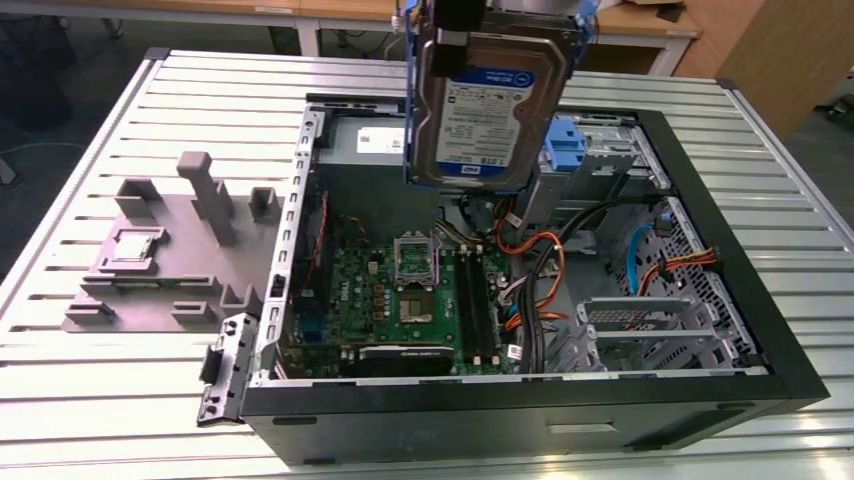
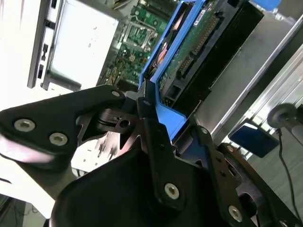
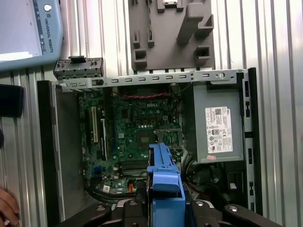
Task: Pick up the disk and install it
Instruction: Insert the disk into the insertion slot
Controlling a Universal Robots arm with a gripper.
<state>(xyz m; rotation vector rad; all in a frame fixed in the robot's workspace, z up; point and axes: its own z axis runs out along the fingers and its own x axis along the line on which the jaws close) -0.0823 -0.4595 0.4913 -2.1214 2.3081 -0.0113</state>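
Flat rectangular silver disk with blue-and-white label and blue plastic rails hangs upright over the open black computer case. It's above the green motherboard, apparently touching nothing inside. Gripper holds it from above, black fingers clamped on the blue rail. Case lies on slatted metal counter. Grey plastic fixture block sits beside it, on the exterior view's left.

gripper at top centre of exterior view, upper part cut by frame edge, pointing straight down. Black fingers clamped on blue edge of disk; disk hangs upright beneath, carried clear of everything below.
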